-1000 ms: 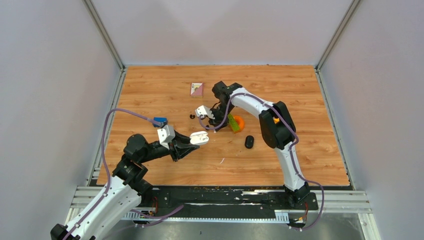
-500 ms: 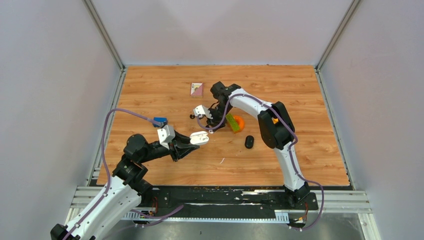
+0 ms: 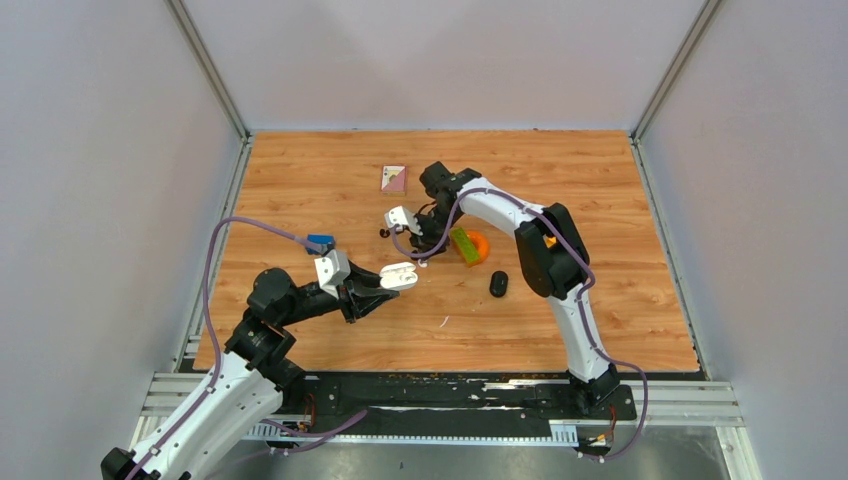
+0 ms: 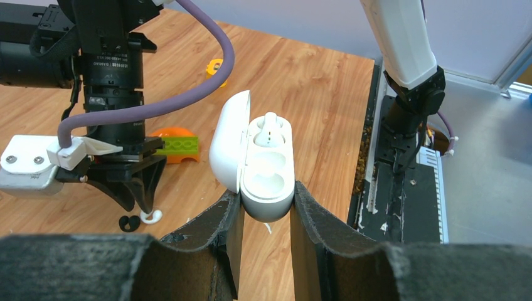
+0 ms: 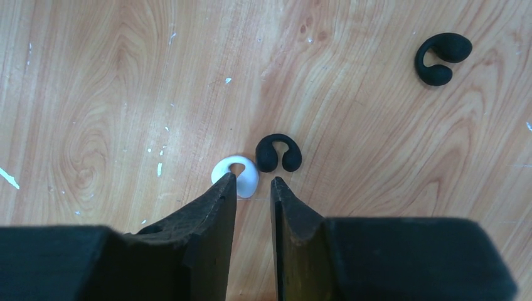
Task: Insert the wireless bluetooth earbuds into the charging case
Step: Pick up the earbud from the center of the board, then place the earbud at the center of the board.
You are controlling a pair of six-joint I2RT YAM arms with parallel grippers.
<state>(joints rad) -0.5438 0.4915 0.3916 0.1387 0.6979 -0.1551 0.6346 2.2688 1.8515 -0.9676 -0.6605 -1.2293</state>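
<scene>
- The left end effector [image 4: 264, 204] pinches the open white case [image 4: 268, 179] low on its body, with the lid swung to the left; one white bud [image 4: 270, 128] sits in the far socket and the near socket is bare
- The right end effector [image 5: 253, 182] hangs over the worktop [image 5: 94, 94], its jaws a narrow slit apart with nothing between them; one fingertip lies over the edge of a loose white bud [image 5: 244, 170]
- A black bud [image 5: 276, 140] lies just beside that white one, and a second black bud [image 5: 453, 45] lies well apart from both
- The loose white bud looks very light, hard and glossy, so it will likely skid or flip if nudged; better to spread wider and pinch across its rounded body, clear of the black neighbour
- The case looks rigid and smooth, and the low grip leaves both sockets free
- Hidden: part of the white bud is under the fingertip, so I cannot tell whether they touch; from above the buds are mere specks
- A black pill-shaped case [image 3: 498, 284] lies to the right; what is inside it cannot be seen
</scene>
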